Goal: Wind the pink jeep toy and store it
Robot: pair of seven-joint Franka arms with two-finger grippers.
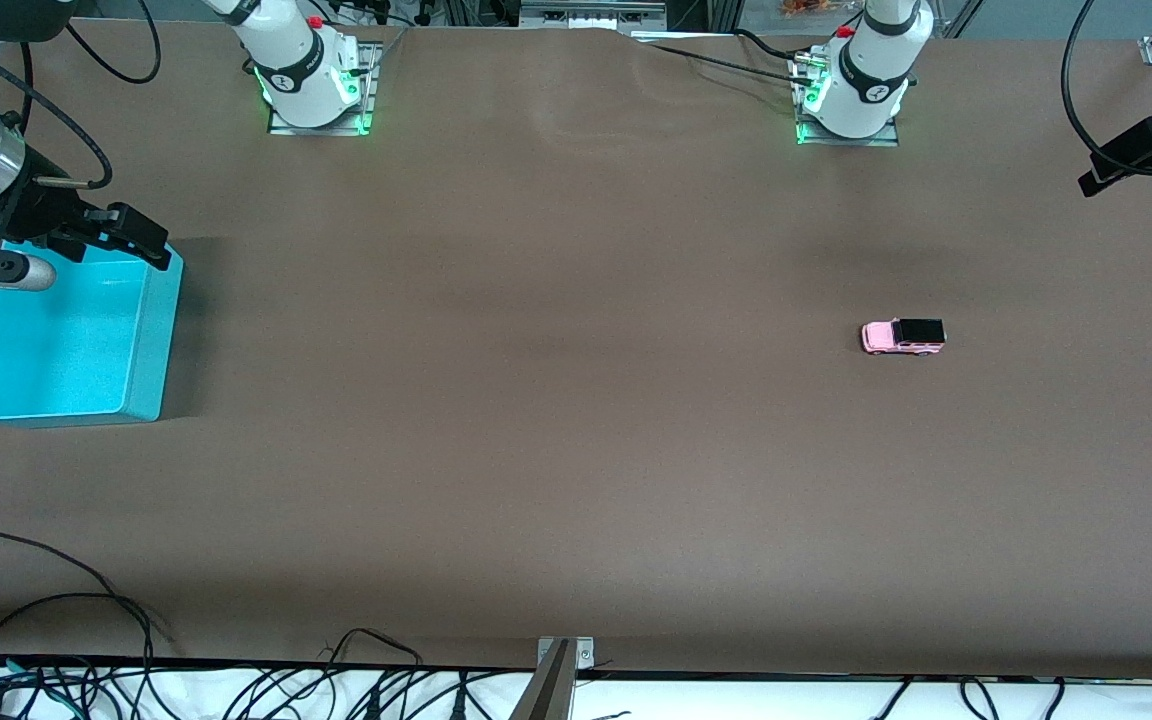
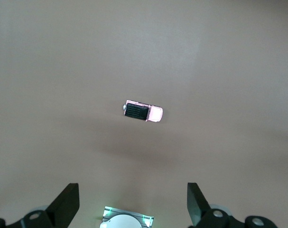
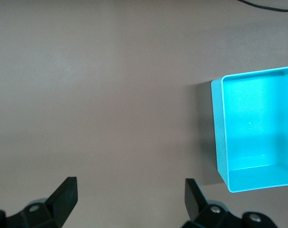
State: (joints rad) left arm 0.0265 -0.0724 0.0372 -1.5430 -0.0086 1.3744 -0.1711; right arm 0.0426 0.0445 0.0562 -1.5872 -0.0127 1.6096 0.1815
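Observation:
The pink jeep toy (image 1: 903, 337) stands on its wheels on the brown table, toward the left arm's end, its black roof up. It shows from above in the left wrist view (image 2: 143, 112). My left gripper (image 2: 133, 204) hangs high over the table between the jeep and its own base, open and empty; it is at the right edge of the front view. The teal bin (image 1: 151, 340) stands at the right arm's end. My right gripper (image 1: 121, 232) hovers by the bin's corner that lies farthest from the front camera, open and empty (image 3: 131, 202).
The teal bin (image 3: 218, 142) has nothing in it. The arm bases (image 1: 316, 95) (image 1: 851, 105) stand along the table's edge farthest from the front camera. My left gripper with a cable (image 1: 1141, 150) juts in at the left arm's end. Cables (image 1: 86, 640) trail along the nearest edge.

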